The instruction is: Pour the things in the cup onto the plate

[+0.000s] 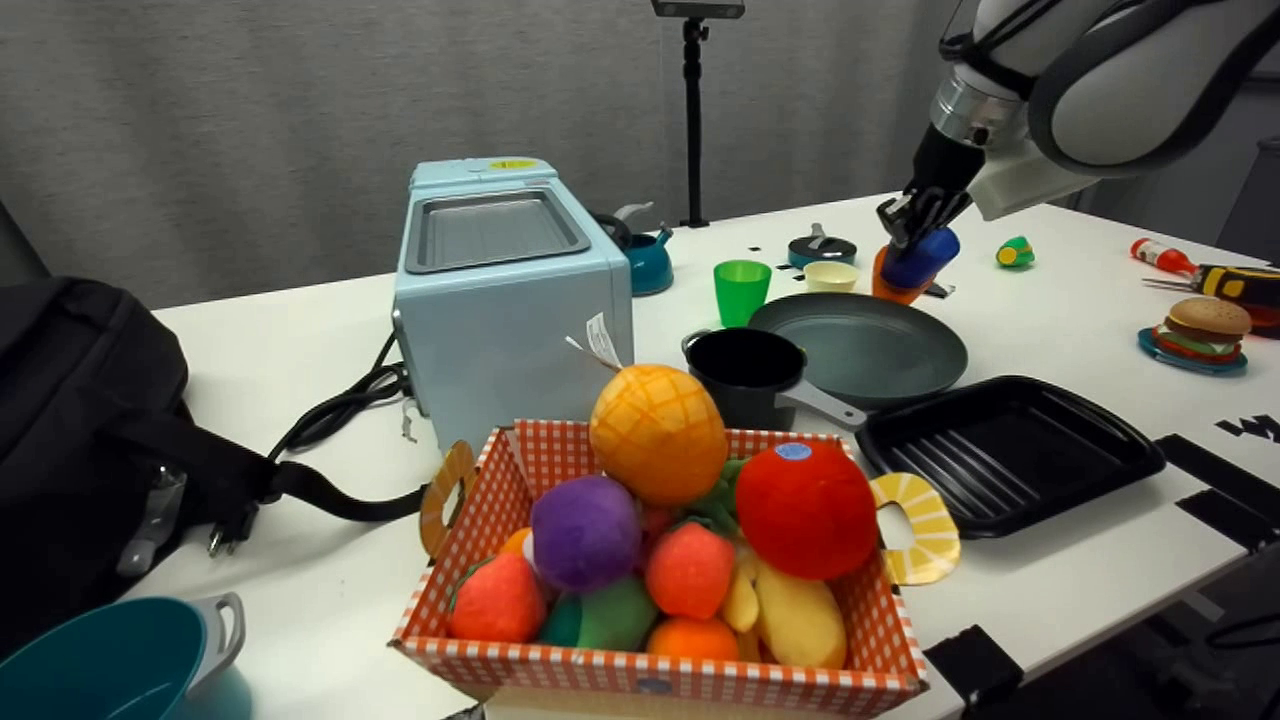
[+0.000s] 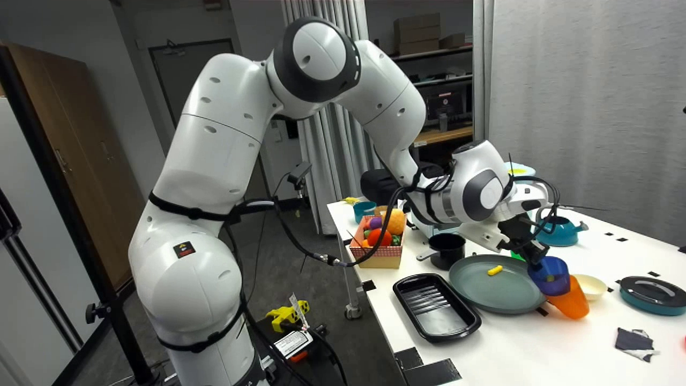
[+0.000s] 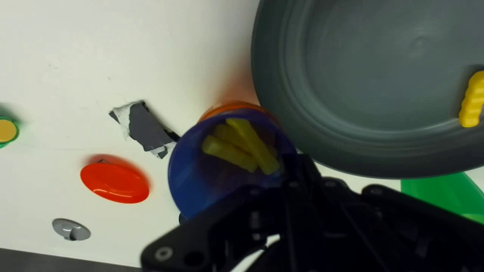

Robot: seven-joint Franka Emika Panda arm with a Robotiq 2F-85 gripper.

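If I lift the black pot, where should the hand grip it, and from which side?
Probably the long grey handle of the pot, at its middle, from above: it is slim and sticks out sideways. A level approach looks tight: the basket and black tray lie near the handle's end.

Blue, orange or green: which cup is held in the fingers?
The blue cup: the fingers grip it at the rim, and yellow pieces show inside. The orange cup is partly hidden by it, and the green cup stands apart.
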